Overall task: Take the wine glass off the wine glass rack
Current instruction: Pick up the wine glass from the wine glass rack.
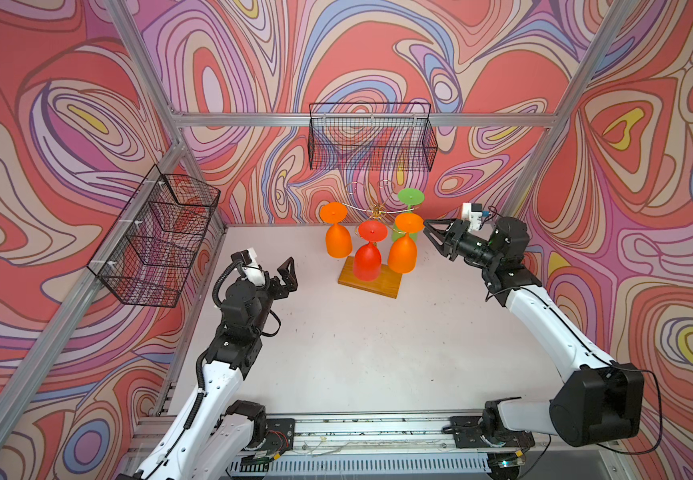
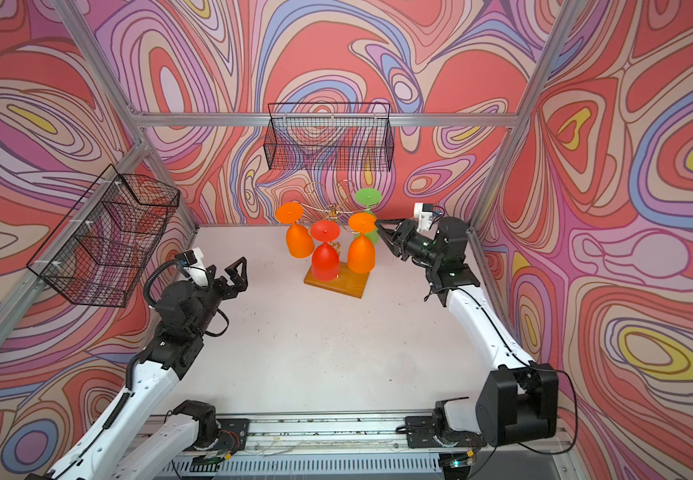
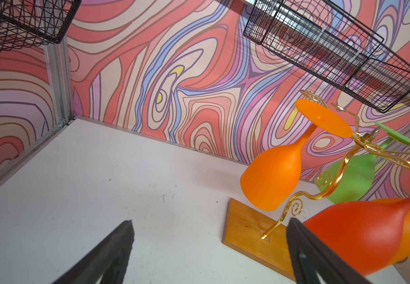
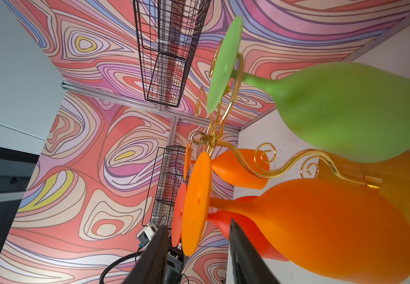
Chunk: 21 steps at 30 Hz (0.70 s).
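Gold-wire wine glass rack, both top views: it is standing on its wooden base at the far middle of the white table, carrying four upturned glasses by their feet. Your right arm is reaching in from the right with its forearm raised. That is bringing the right gripper just beside the foot of the nearer orange wine glass, which is hanging on the rack's near right arm. Your left arm is bending up at the elbow, well apart from the rack. The left gripper is pointing toward the back wall, its jaws spread wide and holding nothing.

Left wrist view: the left gripper is hovering over bare table with its fingers wide apart. The rack's base and the red glass are sitting beyond one fingertip.

Right wrist view: the right gripper is lying rolled on its side. Its fingers are standing apart, one above the orange wine glass's foot disc and one below it beside the stem. Gaps are showing on both sides, so it is clamping nothing. The green glass is hanging behind.
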{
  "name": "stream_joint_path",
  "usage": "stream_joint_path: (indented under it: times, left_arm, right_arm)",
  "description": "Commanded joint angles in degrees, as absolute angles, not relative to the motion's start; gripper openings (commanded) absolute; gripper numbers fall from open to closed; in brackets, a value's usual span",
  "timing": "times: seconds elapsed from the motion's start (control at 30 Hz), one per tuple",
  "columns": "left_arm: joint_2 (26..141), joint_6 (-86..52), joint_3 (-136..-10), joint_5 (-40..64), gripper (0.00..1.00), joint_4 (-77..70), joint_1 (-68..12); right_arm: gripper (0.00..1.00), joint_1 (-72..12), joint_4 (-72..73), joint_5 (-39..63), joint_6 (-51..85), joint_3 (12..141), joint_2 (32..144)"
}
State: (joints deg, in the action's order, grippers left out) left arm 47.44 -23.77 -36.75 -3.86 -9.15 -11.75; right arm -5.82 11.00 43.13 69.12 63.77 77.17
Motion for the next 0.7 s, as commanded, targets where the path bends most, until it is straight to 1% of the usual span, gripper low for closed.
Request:
stream_joint_path:
  times: [0.0,0.33,0.67]
  left_arm:
    - [47.18,-23.09,-37.97,-3.78,0.96,-9.23,-12.13]
    - [47.02,-22.94,-37.79,-4.04,0.96,-9.09,-12.13]
    - [46.67,-22.76,-37.53,-4.48,0.96,-9.0,-12.13]
  right_arm:
    - [0.4,-6.3,12.77,43.42,69.03,64.52,77.74]
    - [0.4,-7.12,15.36,43.34,69.96,65.52,79.79]
    - [0.35,-7.34,16.82,43.24,70.49,66.27,80.66]
